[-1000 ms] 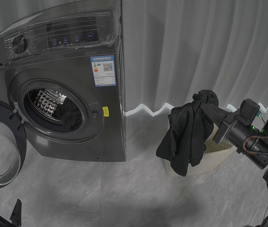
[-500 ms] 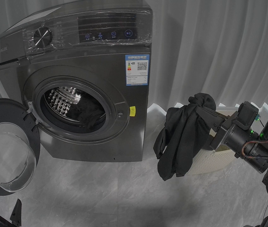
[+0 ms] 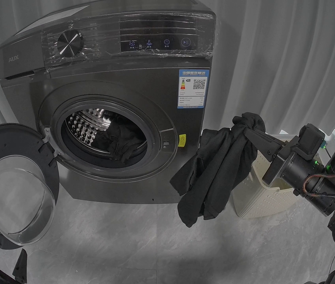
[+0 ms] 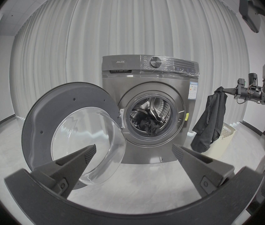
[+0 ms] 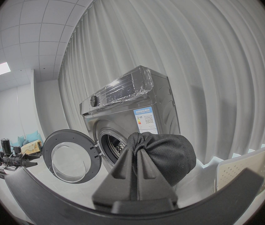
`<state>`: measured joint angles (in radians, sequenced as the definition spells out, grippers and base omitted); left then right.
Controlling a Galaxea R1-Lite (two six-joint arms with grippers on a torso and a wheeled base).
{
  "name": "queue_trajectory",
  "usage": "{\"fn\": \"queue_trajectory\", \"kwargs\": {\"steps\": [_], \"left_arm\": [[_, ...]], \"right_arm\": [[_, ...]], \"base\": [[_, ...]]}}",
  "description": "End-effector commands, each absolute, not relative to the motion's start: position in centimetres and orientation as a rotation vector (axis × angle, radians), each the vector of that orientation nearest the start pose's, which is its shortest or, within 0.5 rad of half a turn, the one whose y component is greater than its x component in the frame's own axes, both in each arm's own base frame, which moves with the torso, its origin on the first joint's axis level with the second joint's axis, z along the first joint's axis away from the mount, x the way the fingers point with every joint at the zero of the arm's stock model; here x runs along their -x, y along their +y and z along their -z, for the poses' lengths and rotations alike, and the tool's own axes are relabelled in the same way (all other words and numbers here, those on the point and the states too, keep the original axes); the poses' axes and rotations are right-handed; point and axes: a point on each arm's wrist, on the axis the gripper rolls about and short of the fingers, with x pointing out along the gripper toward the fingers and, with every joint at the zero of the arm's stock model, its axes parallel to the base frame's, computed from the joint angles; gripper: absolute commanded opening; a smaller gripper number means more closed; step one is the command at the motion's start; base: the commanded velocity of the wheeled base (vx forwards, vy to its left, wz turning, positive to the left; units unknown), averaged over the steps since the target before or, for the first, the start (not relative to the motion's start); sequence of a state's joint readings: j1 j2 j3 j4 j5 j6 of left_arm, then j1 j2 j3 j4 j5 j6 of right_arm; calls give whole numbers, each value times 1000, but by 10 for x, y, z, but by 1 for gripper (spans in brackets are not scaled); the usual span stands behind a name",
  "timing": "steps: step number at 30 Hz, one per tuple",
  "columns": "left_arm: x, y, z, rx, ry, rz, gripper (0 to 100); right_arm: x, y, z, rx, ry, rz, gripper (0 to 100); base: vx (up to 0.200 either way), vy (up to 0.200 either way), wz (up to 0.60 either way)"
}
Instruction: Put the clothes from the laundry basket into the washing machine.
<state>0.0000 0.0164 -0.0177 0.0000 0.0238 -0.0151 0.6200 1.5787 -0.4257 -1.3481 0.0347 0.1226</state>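
My right gripper [image 3: 249, 130] is shut on a black garment [image 3: 214, 166], which hangs in the air between the cream laundry basket [image 3: 260, 194] and the grey washing machine [image 3: 112, 95]. In the right wrist view the cloth bunches over the closed right gripper [image 5: 136, 150] as a black garment [image 5: 163, 155]. The machine's round door [image 3: 15, 186] is swung open at the left, and dark clothes [image 3: 122, 141] lie in the drum. My left gripper [image 3: 3, 259] sits low at the bottom left, open and empty. In the left wrist view its fingers [image 4: 76, 160] frame the washing machine [image 4: 152, 110].
White pleated curtains [image 3: 285, 52] hang behind the machine and basket. The grey tiled floor [image 3: 136, 245] stretches in front of the machine. The open door juts out to the left of the drum opening.
The head camera has turned, so the machine and basket sit farther right in the picture. The hanging garment now swings out toward the machine, its lower end trailing leftward.
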Motion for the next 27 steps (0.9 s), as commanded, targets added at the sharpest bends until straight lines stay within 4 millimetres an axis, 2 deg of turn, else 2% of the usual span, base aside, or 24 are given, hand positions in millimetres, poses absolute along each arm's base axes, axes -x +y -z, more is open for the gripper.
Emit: {"fn": "queue_trajectory", "kwargs": {"steps": [1,7,13,27], "left_arm": [[23,1,-75,15,0,-25,100],[23,1,-75,15,0,-25,100],[23,1,-75,14,0,-25,100],[23,1,-76,15,-2,-25,100]], "right_arm": [[-198,141,-190,-174,-147,-661,0],[-199,141,-189,-173,-141,-656,0],[-199,140,-188,-173,-139,-656,0],[-199,140,-187,-172,-135,-656,0]], "base": [[-200,0,0],[-200,0,0],[0,0,0],[0,200,0]]}}
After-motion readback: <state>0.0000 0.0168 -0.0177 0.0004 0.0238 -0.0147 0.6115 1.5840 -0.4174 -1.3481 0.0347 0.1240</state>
